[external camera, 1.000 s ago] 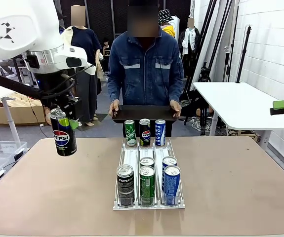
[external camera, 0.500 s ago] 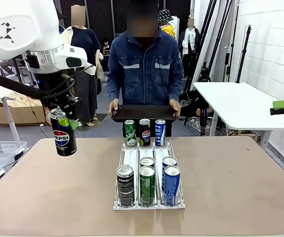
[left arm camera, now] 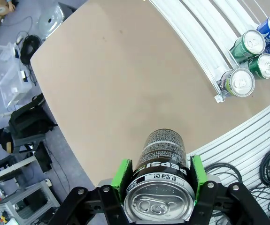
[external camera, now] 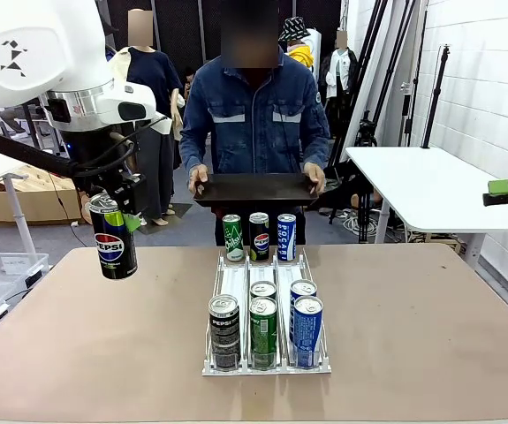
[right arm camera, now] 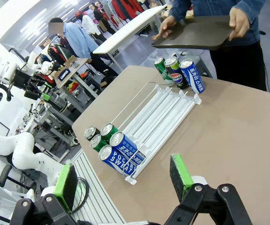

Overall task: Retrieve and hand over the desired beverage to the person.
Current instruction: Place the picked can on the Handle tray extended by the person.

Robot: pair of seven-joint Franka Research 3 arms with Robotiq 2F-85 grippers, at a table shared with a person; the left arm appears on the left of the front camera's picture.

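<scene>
Left gripper (external camera: 112, 219) was clamped on a black Pepsi can (external camera: 114, 247), green pads pressed on both sides of the can near its top. The can hung upright in the air, clear of the table (external camera: 413, 336), over the left edge and closer to the far-left corner. In the left wrist view the same can (left arm camera: 163, 154) sat between the pads (left arm camera: 122, 172), its lid and pull tab toward the camera.

Right gripper (right arm camera: 123, 180) had its jaws wide apart with nothing between them. In the front view it hung off past the table's right edge.

A clear rack (external camera: 236, 274) with three lanes lay in the middle of the table, running from the far edge toward the near edge. At its far end stood a green can (external camera: 233, 238), a black Pepsi can, and a blue Pocari can (external camera: 286, 237), side by side. At the near end stood another black Pepsi can (external camera: 223, 329), a green can and a blue one in front, with one more green and one more blue just behind them.

The person (external camera: 258, 124) in a blue denim jacket stood at the far edge of the table, behind the rack. Both hands gripped the ends of a dark tray (external camera: 254, 188), held level above the far edge and well apart from the held can.
</scene>
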